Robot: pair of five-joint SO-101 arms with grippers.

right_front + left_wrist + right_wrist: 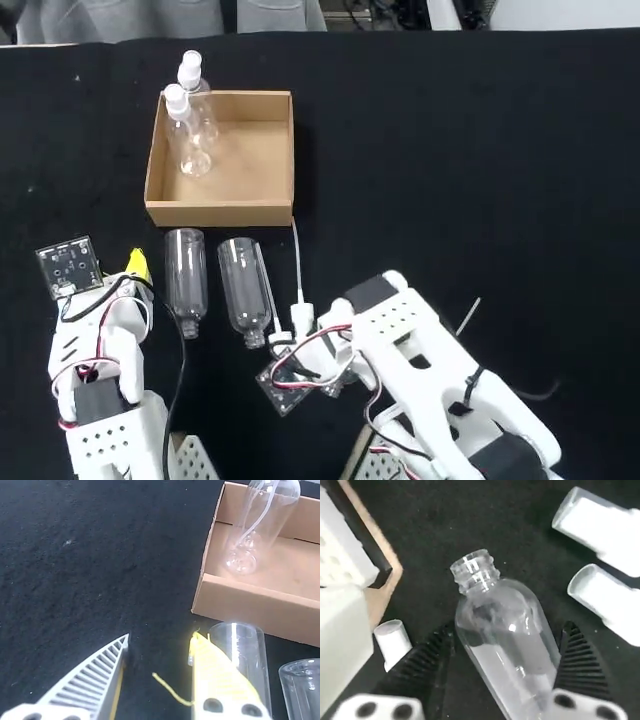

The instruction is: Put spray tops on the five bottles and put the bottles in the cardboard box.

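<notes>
In the cardboard box stand two clear bottles with white spray tops on. Two topless bottles lie side by side in front of the box, necks pointing away from it. A loose spray top with its long tube lies right of them. My left gripper is open just left of the nearer lying bottle. My right gripper has its black fingers open on both sides of another topless bottle, with a white spray top beside it.
The right arm takes up the front right of the black table and the left arm the front left. Two white hollow parts lie beyond the bottle between my right fingers. The black cloth stretches bare right of the box.
</notes>
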